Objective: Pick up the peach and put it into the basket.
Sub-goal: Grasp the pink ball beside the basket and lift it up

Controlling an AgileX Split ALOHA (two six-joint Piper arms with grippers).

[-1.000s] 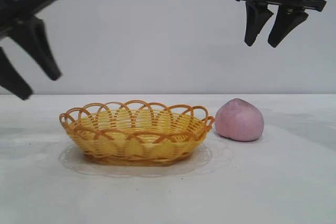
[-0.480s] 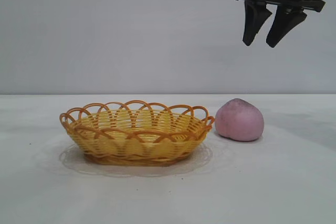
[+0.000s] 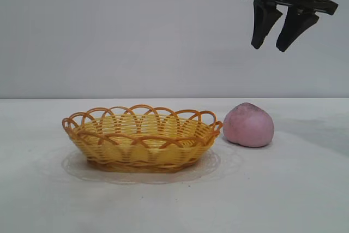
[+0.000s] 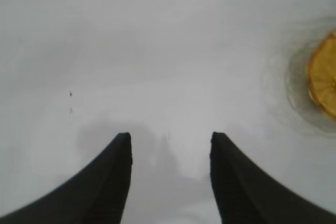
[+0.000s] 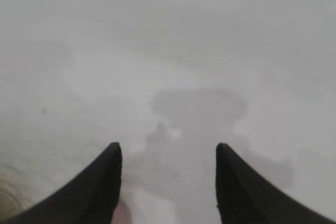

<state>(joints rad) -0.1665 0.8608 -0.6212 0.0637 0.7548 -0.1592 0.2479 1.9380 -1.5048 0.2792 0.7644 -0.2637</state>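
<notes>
The pink-mauve peach (image 3: 248,125) sits on the white table just right of the yellow-orange wicker basket (image 3: 142,138), close to its rim. My right gripper (image 3: 269,47) hangs open and empty high above the peach, a little to its right. In the right wrist view the gripper (image 5: 168,148) is open over bare table, with a sliver of the peach (image 5: 122,214) by one finger. My left gripper is out of the exterior view; in the left wrist view it (image 4: 170,137) is open and empty over the table, with an edge of the basket (image 4: 321,80) to one side.
The white table (image 3: 283,189) spreads around the basket and peach. A grey wall stands behind.
My left gripper has left the exterior view at the upper left. My right gripper has barely moved. The peach and basket are unmoved.
</notes>
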